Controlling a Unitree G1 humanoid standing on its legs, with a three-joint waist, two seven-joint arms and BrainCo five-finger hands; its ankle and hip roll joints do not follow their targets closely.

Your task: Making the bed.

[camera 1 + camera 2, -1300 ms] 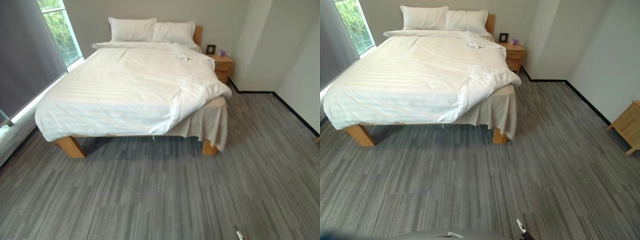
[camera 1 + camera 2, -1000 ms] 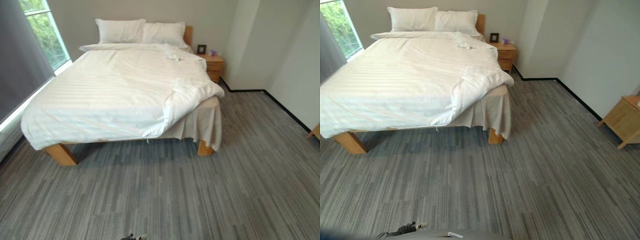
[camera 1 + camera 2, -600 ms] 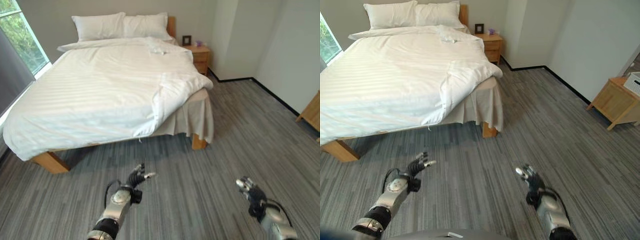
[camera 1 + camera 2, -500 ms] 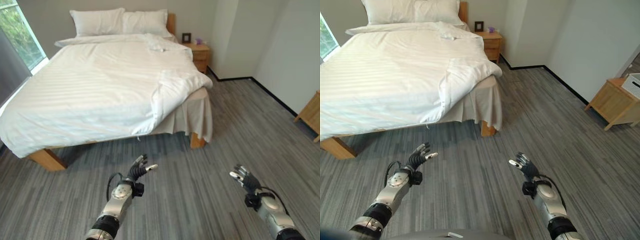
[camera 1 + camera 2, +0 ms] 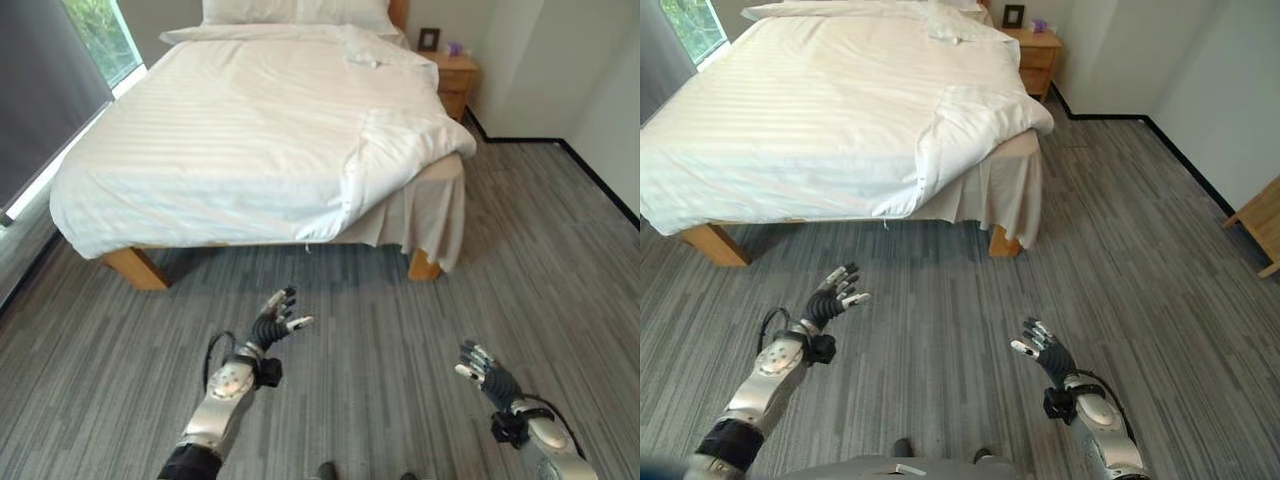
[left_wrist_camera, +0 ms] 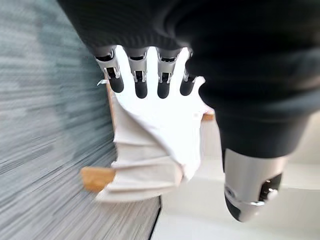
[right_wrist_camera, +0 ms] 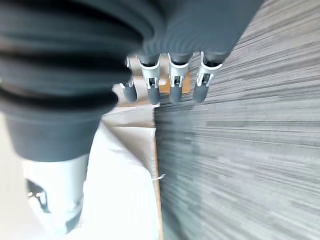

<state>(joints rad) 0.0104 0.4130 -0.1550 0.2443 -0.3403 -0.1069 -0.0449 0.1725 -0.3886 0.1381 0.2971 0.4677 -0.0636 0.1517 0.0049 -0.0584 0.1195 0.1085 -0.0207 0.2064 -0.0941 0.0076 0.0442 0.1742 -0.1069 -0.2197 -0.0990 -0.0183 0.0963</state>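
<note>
Both hands, left and right, are hovering empty with fingers spread over carpet, well short of the duvet's folded-back corner ahead, nearer the right hand.

Wooden-legged bed on grey striped carpet floor; white striped duvet spread over it, right foot corner folded back, beige bed skirt exposed.
</note>
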